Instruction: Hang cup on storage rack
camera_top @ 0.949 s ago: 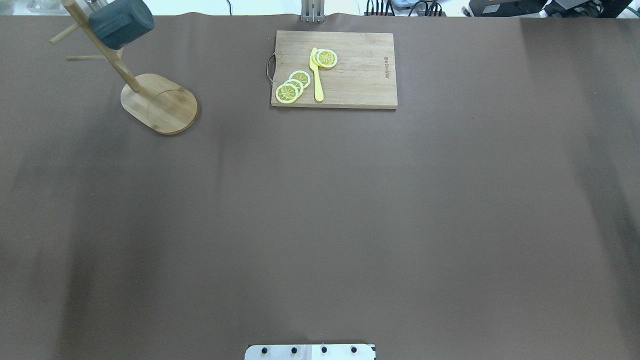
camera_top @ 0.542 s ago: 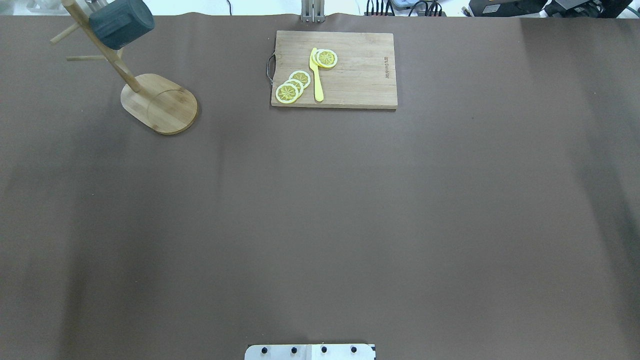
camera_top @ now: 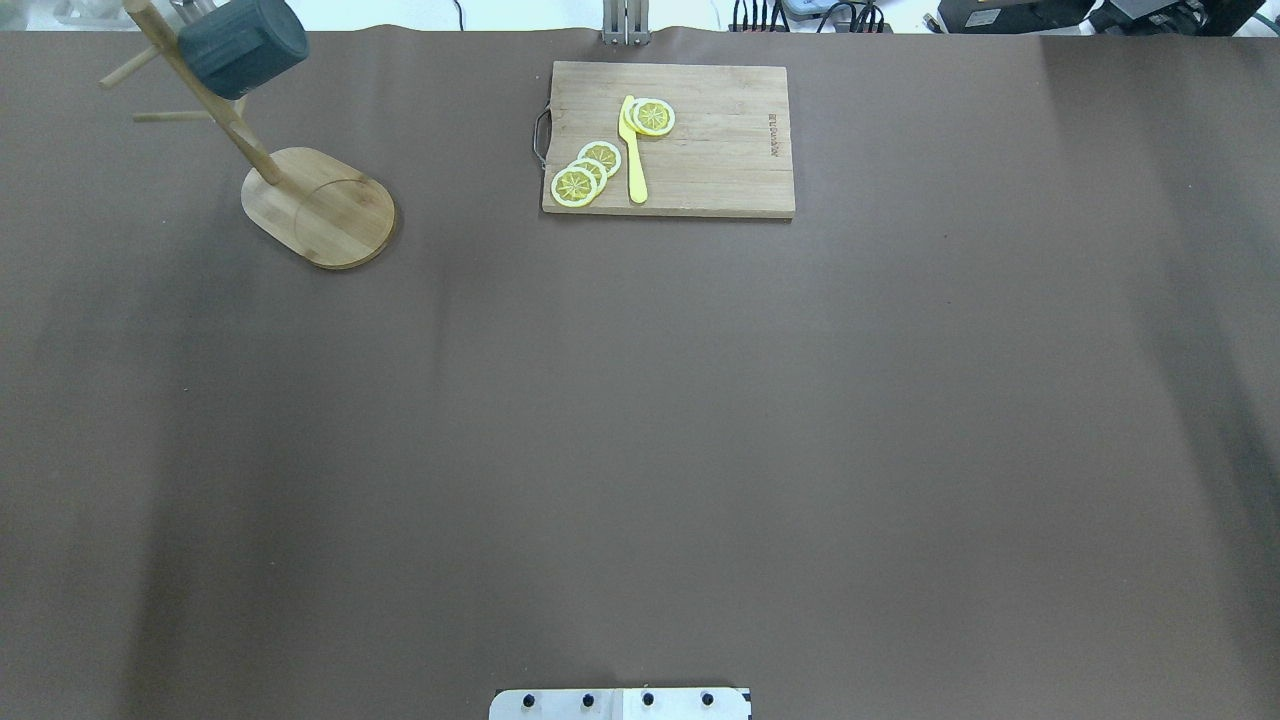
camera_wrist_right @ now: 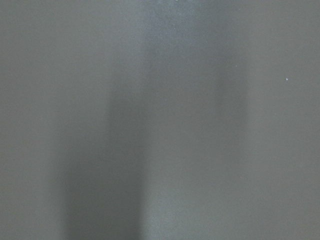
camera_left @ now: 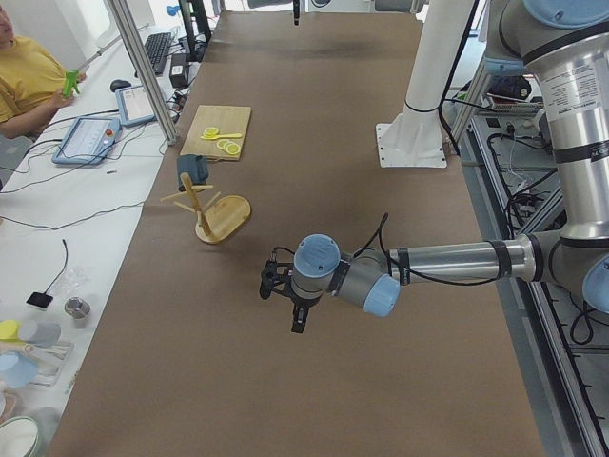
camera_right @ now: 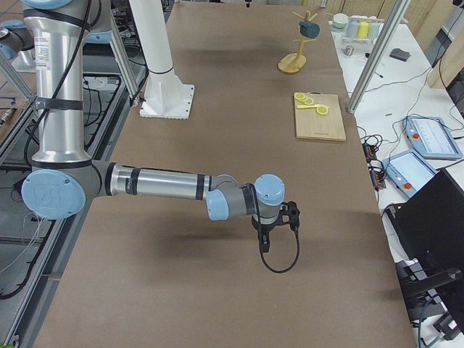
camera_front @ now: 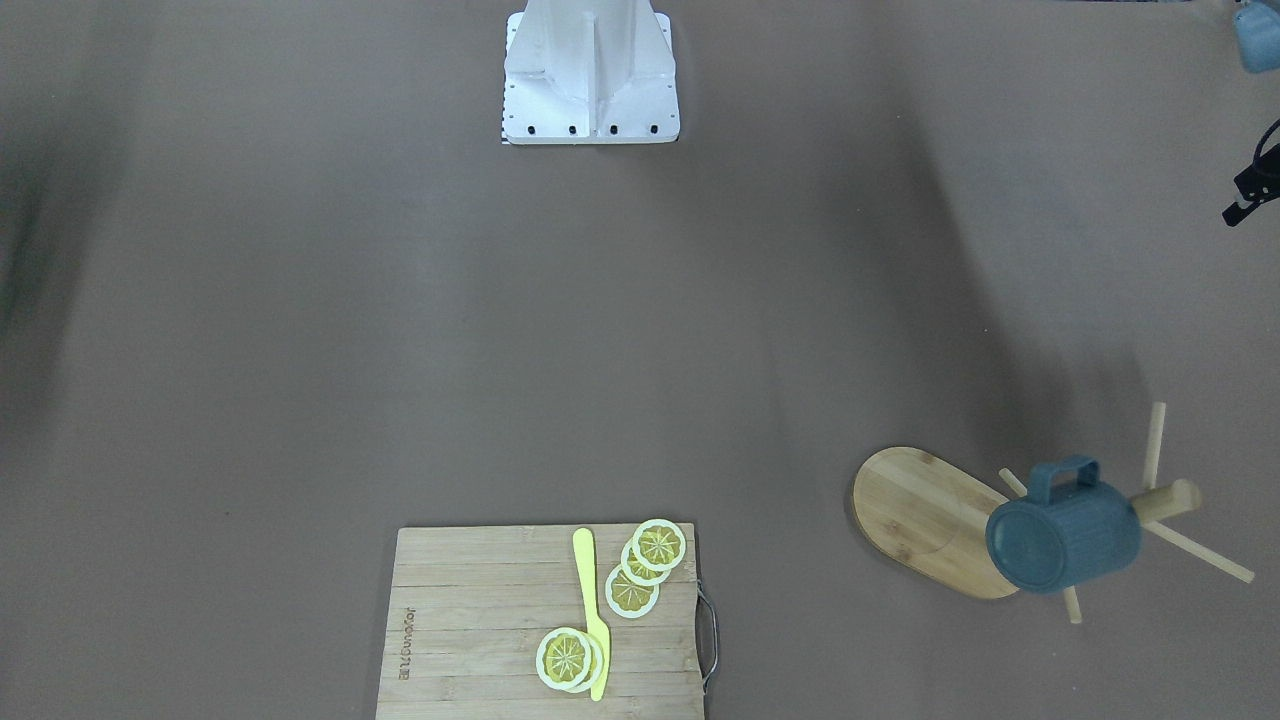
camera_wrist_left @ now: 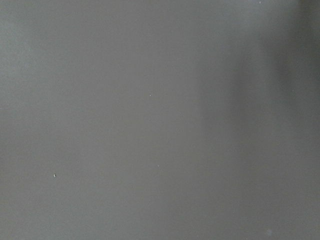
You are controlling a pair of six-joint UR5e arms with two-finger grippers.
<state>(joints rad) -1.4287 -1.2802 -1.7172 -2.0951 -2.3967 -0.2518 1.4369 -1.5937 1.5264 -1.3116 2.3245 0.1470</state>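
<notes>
- On a peg of the storage rack [camera_front: 925, 510], the cup [camera_front: 1062, 540] hangs by its handle: hanging looks done.
- My left gripper [camera_left: 297, 322] and right gripper [camera_right: 264, 243] hover well apart from it; finger gap I cannot tell.
- Nothing seems left.

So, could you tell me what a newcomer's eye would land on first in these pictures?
Most likely the dark blue-grey ribbed mug, hanging high on the light bamboo mug tree at the far left of the overhead view. Next comes the rectangular wooden cutting board at the far middle, carrying bright lemon slices and a yellow knife.
</notes>
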